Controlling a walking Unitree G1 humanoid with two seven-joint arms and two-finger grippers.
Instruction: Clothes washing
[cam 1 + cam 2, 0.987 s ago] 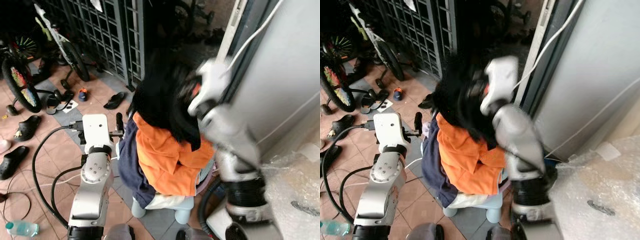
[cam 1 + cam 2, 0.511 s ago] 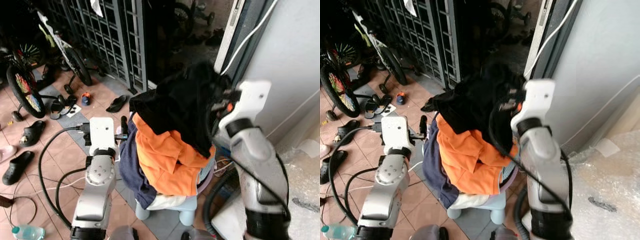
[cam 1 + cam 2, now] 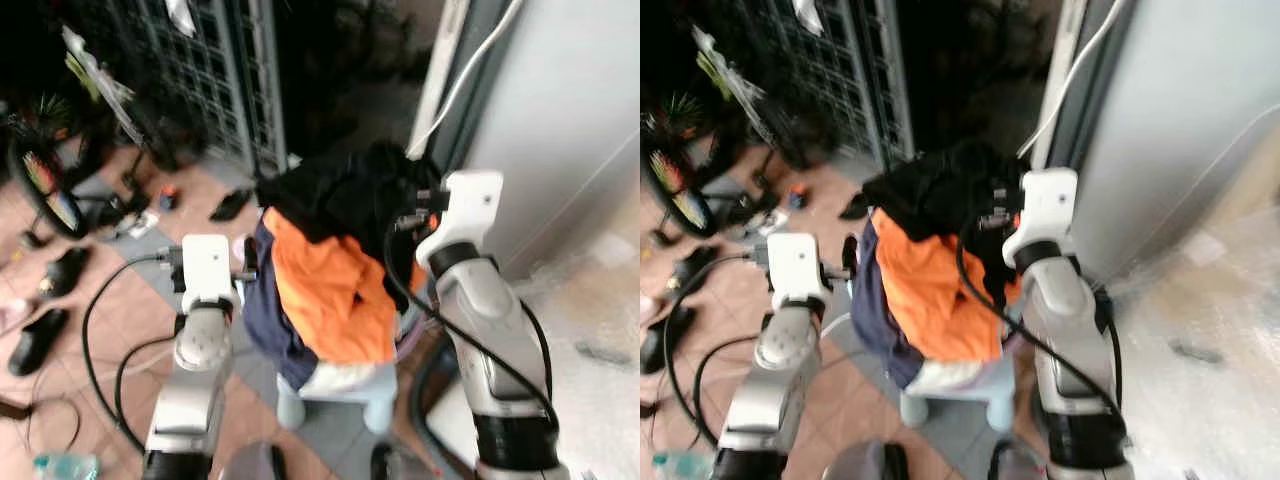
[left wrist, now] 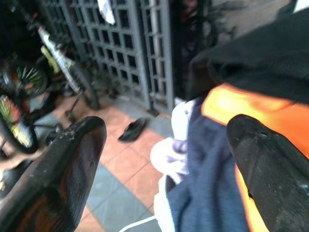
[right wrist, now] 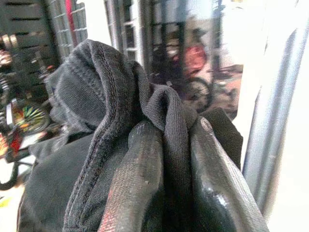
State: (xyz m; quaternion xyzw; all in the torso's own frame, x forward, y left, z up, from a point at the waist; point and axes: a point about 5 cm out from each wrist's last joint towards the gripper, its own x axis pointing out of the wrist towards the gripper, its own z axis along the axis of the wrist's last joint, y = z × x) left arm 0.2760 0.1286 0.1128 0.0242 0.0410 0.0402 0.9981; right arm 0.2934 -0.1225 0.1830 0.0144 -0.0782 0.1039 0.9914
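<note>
A heap of clothes rests on a pale stool [image 3: 340,400]: an orange garment [image 3: 335,295], a navy one [image 3: 268,325], and a black garment [image 3: 330,200] draped over the top. My right gripper [image 5: 169,140] is shut on a fold of the black garment [image 5: 96,96], just above the heap's right side. Its fingers [image 5: 140,164] pinch the dark knit cloth between them. My left gripper [image 4: 164,159] stands open beside the heap's left side, with its fingers [image 4: 72,159] spread wide and nothing between them.
A grey wall [image 3: 560,130] rises at the right, with a white cable [image 3: 470,70] along it. Bubble wrap [image 3: 590,340] covers a surface to the right. A metal gate [image 3: 210,70], a bicycle [image 3: 45,180] and sandals [image 3: 40,335] lie to the left on the tiled floor.
My right arm has swung from over the heap to its right side, still gripping the black garment, which now sits lower. The camera has shifted and blurred.
</note>
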